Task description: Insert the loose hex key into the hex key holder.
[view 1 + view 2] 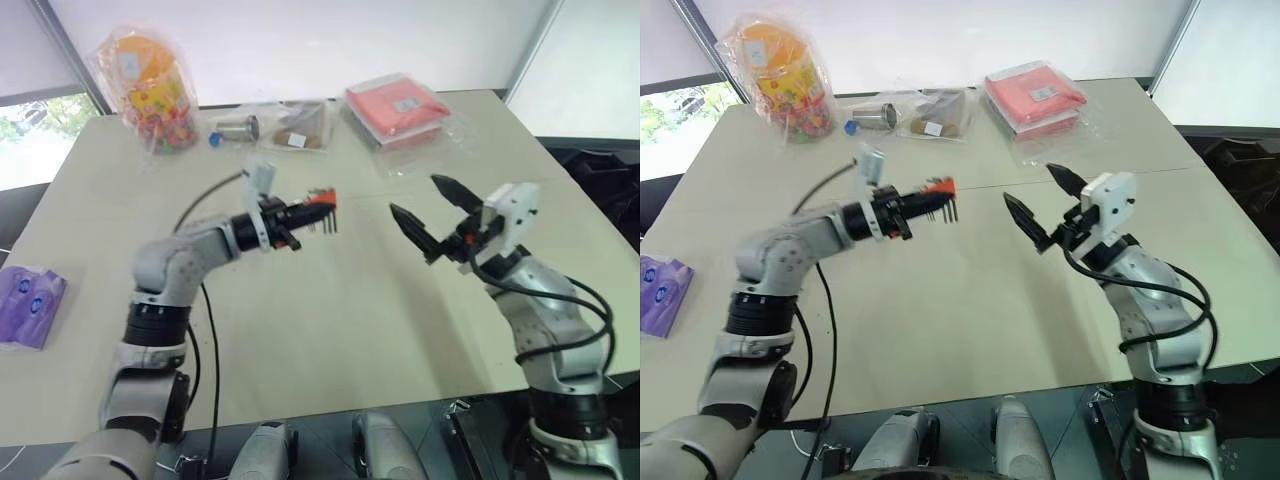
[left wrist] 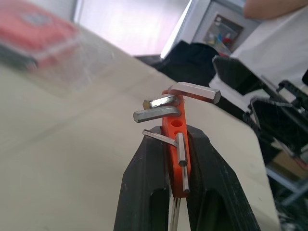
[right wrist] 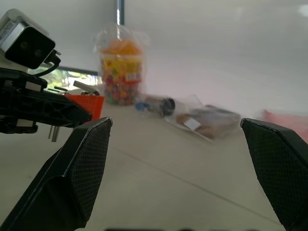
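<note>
Two black fingers of the left claw (image 2: 178,192) clamp the light, rigid orange hex key holder (image 2: 176,144) by its flat sides, a sound hold, while the right claw (image 1: 432,218) gapes wide, empty

Hex key holder (image 2: 175,144): smooth orange plastic; its keys bright grey metal. Right end effector (image 3: 178,159) fingers (image 3: 91,159): black, matt, cross-hatched texture. Desk (image 1: 330,330): matt beige.

Two head cameras look down over the desk (image 1: 330,330) from high up. Each wrist camera looks close along its own tool, and both see the orange holder (image 2: 175,139).
</note>
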